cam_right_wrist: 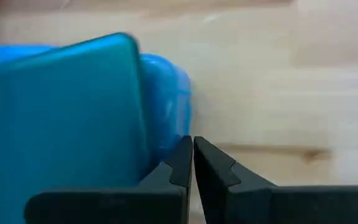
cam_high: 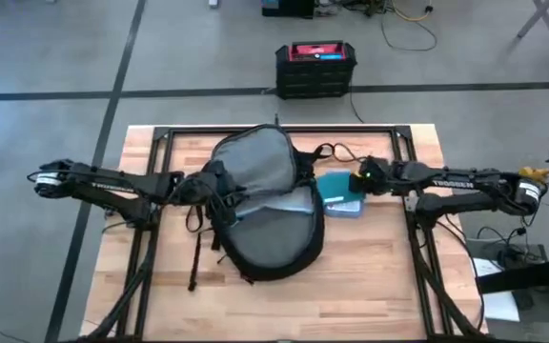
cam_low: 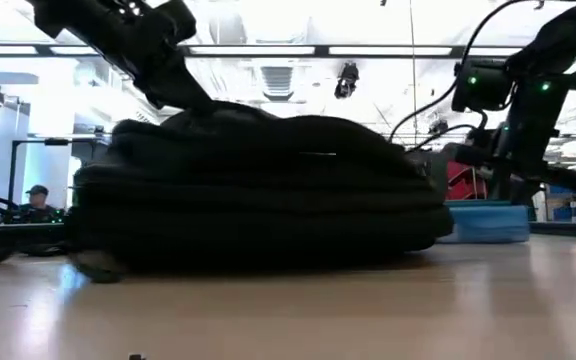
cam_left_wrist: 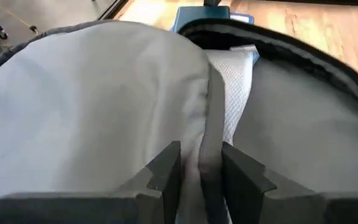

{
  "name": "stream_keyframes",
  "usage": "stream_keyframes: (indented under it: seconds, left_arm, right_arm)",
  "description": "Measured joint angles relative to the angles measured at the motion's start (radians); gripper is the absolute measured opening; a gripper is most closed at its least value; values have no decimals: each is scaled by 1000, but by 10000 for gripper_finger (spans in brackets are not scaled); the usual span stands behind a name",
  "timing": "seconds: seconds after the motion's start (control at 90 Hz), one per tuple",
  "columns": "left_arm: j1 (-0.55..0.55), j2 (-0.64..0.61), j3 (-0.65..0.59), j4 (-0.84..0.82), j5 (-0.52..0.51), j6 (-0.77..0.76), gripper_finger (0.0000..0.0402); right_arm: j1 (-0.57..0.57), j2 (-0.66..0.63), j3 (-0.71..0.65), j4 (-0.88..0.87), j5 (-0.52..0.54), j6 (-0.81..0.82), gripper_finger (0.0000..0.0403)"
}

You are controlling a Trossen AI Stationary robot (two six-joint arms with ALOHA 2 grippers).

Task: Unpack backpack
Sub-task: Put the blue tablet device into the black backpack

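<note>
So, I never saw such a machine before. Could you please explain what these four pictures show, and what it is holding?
Two dark robot arms work at a wooden table. One picture looks down from above, one looks level across the table, and two come from cameras on the wrists. A large black fabric backpack lies open, showing its grey lining. The left gripper pinches the lining's edge. The right gripper is shut and empty beside a flat teal box on the table right of the backpack.

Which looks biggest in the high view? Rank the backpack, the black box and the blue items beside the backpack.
1. Backpack, by far the largest.
2. Black box; it sits on the floor, farther from the camera, so its true size may be understated.
3. Blue items, partly hidden under the right gripper.
</note>
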Motion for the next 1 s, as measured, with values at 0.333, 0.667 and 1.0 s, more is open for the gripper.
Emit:
stream_keyframes:
  seconds: [0.333,0.667,1.0]
  left_arm:
    - [-1,-78,0,-34,94,16,85]
    - [6,-75,104,16,67,63,94]
    - [32,174,285,15,66,101,86]
  right_arm:
    - [213,-20,2,-38,135,-319,2]
    - [571,-21,-2,12,216,-447,2]
    - [991,-20,-4,-120,667,-467,3]
